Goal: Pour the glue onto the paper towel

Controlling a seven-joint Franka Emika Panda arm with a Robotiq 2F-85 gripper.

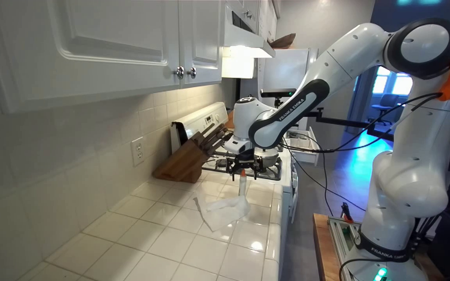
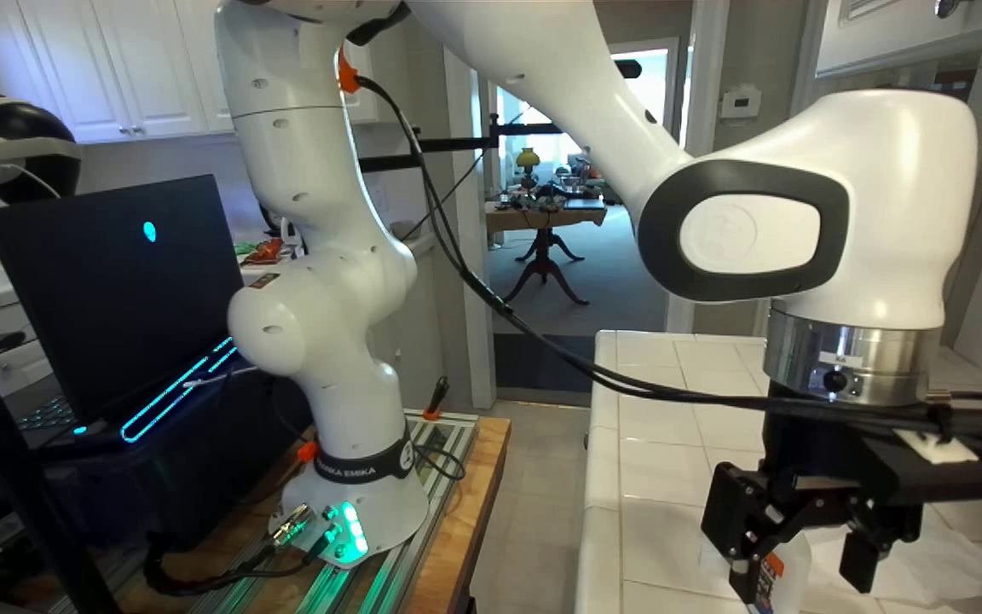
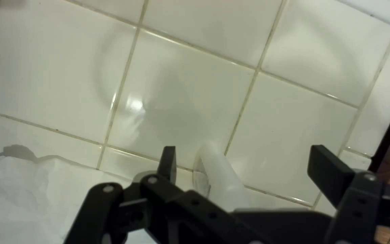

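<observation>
The end effector (image 3: 244, 162) is released, jaws spread either side of the glue (image 1: 242, 186), upright on the worktop (image 1: 143, 234); the towel (image 1: 221, 216) lies beside the glue. Beyond the glue, an exterior view shows a block (image 1: 180, 164) holding knives (image 1: 214, 136) and a stove (image 1: 220, 112) bearing a pot (image 1: 268, 158); the glue's orange label (image 2: 771, 566) shows in an exterior view.

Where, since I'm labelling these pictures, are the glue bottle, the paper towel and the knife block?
Glue bottle (image 1: 242, 185), in an exterior view: its whitish body.
Paper towel (image 1: 225, 211), in an exterior view: its rumpled middle.
Knife block (image 1: 181, 161), in an exterior view: its wooden side.
</observation>
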